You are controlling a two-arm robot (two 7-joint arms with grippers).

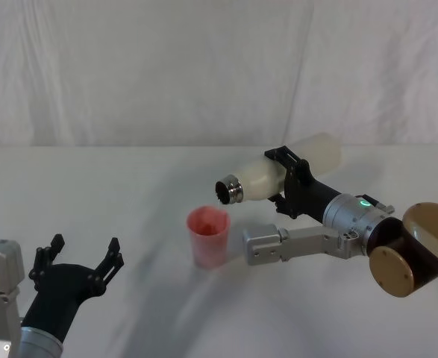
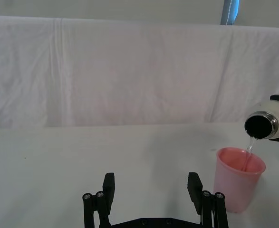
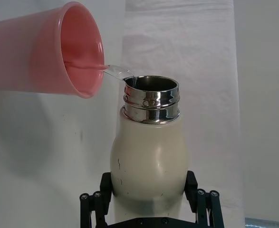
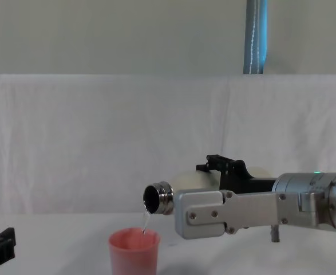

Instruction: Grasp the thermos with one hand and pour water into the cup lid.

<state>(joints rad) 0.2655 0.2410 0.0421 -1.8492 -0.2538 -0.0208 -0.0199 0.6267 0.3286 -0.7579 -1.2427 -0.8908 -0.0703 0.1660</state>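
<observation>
Table point(image 1: 129, 194): covered in plain white cloth
Backdrop point(image 4: 99, 143): wrinkled white sheet hung behind the table
Pole point(image 4: 257, 37): blue, upright, above the sheet against a pale wall

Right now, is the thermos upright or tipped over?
Tipped: the right gripper holds the thermos nearly sideways, water streaming into the cup lid.

A white cloth point(image 4: 99, 143) drapes table and backdrop; behind, perhaps a blue pole point(image 4: 257, 34).

White cloth-covered table point(image 1: 129, 194); one item standing on it: the upright pink cup lid point(image 1: 208, 236).
</observation>
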